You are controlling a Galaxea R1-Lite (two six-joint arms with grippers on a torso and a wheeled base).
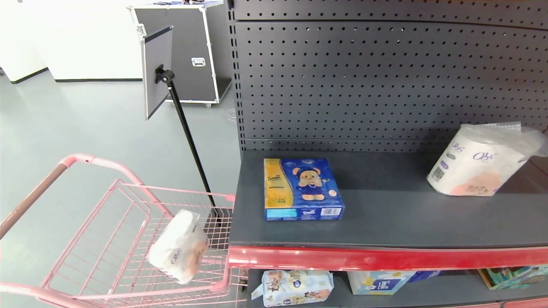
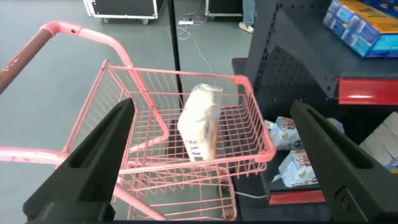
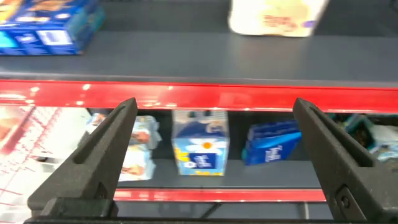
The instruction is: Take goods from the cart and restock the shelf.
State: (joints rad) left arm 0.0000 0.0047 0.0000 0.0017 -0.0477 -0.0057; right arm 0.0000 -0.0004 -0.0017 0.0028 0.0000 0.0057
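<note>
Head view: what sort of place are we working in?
Likely a shop aisle: a pegboard-backed shelf holding a tissue box and a roll pack, with a pink cart beside it.

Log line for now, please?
left hand: open, facing pink wire cart | white plastic-wrapped tissue pack: in cart | right hand: open, facing red-edged shelf

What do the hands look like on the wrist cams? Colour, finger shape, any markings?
Both match. The left hand and right hand each have two matte black fingers: long, flat-sided wedges that are broad at the base and taper to blunt tips. The faces are plain and unmarked, with angular bevelled edges.
</note>
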